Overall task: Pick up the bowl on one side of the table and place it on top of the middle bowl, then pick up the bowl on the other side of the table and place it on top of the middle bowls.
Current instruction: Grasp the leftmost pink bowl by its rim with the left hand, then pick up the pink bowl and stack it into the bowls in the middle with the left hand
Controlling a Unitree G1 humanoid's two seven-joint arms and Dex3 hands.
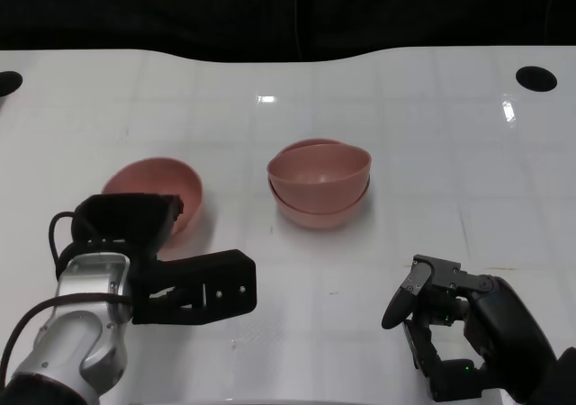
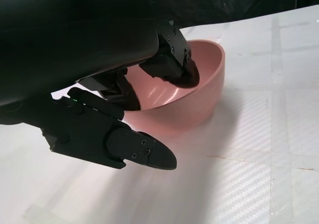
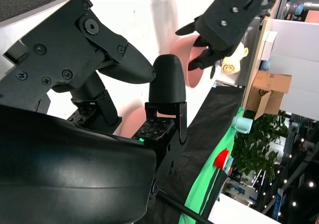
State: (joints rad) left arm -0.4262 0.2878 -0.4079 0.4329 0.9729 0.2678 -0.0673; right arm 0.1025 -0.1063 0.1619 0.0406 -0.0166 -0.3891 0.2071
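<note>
Left hand (image 1: 148,243) reaches into the pink bowl (image 1: 157,189) on the worktop's (image 1: 432,135) left, fingers spread over its near rim, grip unconfirmed. Bowl looks light, rigid, slick; pinch the rim. Right hand (image 1: 454,324) rests empty, fingers closed.

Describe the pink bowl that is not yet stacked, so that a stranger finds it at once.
On the white table, look toward the robot's left side, away from the two nested bowls in the middle. The single pink bowl stands alone there. Unlike the stacked pair, it has the black left hand reaching over its near rim.
</note>
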